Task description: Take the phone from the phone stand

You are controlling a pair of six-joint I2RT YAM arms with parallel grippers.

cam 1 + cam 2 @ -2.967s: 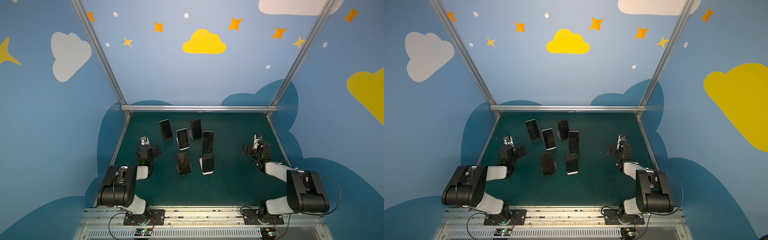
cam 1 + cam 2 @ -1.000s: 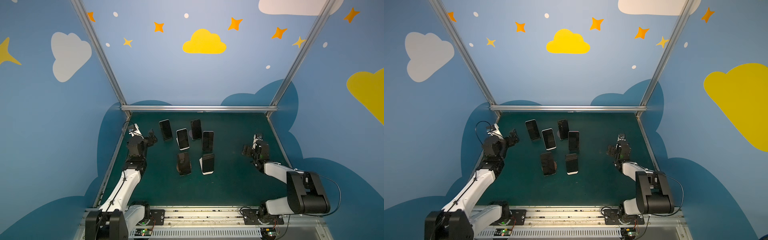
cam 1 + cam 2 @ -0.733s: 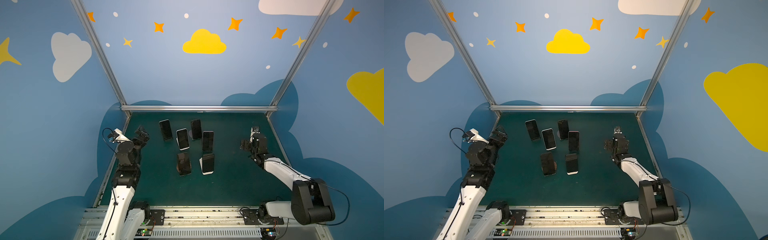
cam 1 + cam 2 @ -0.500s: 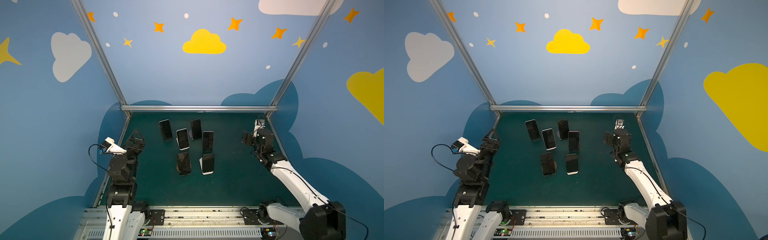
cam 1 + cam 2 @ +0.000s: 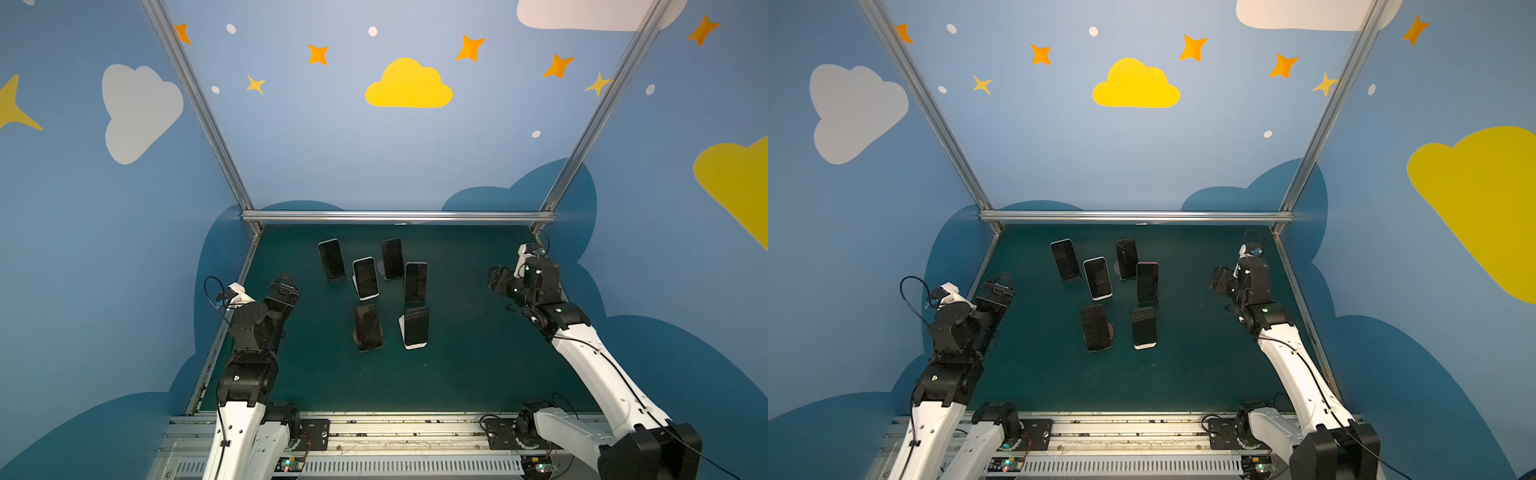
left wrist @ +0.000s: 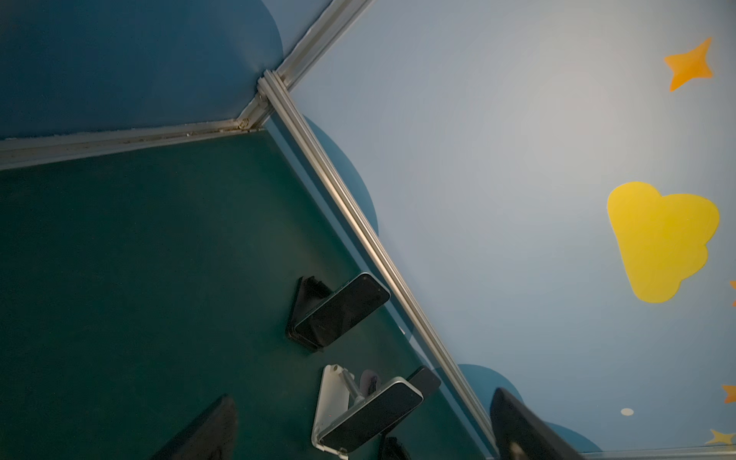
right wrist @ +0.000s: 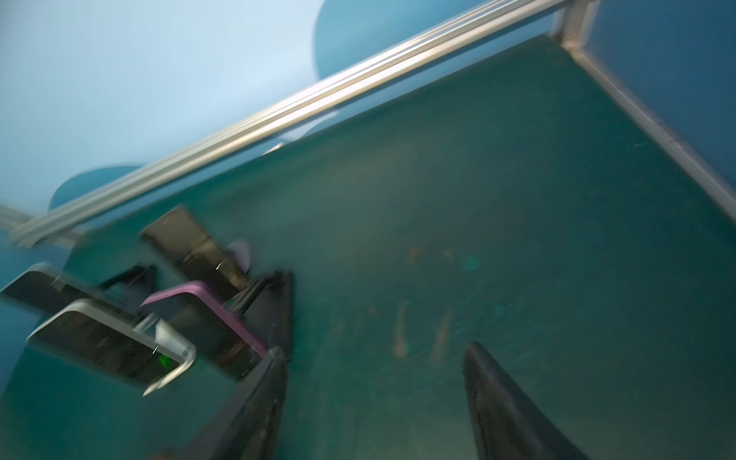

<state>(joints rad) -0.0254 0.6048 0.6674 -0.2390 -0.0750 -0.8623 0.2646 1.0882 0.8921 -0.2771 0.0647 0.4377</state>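
Six phones stand mid-frame; left gripper and right gripper flank them, jaws apart, empty. Best: pinch one phone's edges, lift upward.

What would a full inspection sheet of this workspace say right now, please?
Surface: dark green mat, nothing on it but the phone cluster.
Job's things: six phones, each propped on one of the stands, grouped mid-mat; none lifted.
Clutter: nothing seen.
Grippers: left gripper raised at the mat's left edge, jaws open, empty; right gripper raised at the right side, jaws apart, empty.
Cables: black cable loops from the left wrist camera, clear of the phones.
Surroundings: blue walls with clouds and stars; aluminium frame rail behind the mat.
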